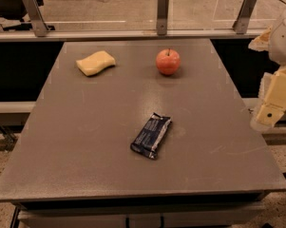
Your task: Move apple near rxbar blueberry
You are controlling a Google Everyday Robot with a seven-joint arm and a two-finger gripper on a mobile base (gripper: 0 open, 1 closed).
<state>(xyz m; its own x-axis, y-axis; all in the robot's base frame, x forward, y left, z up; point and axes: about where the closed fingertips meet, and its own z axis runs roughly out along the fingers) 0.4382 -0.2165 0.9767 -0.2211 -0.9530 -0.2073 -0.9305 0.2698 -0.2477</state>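
Note:
The red-orange apple (167,61) with a short dark stem stands upright at the far middle-right of the grey table (85,141). The rxbar blueberry (151,135), a dark navy crinkled wrapper with pale print, lies flat near the table's middle, angled, well in front of the apple. My gripper (268,114) is a cream-coloured piece at the right edge of the view, beyond the table's right side. It is apart from both things and holds nothing that I can see.
A pale yellow wavy sponge (95,62) lies at the far left of the table. A rail with metal posts (162,12) and a glass panel runs behind the table's far edge. The floor lies beyond the table's right edge.

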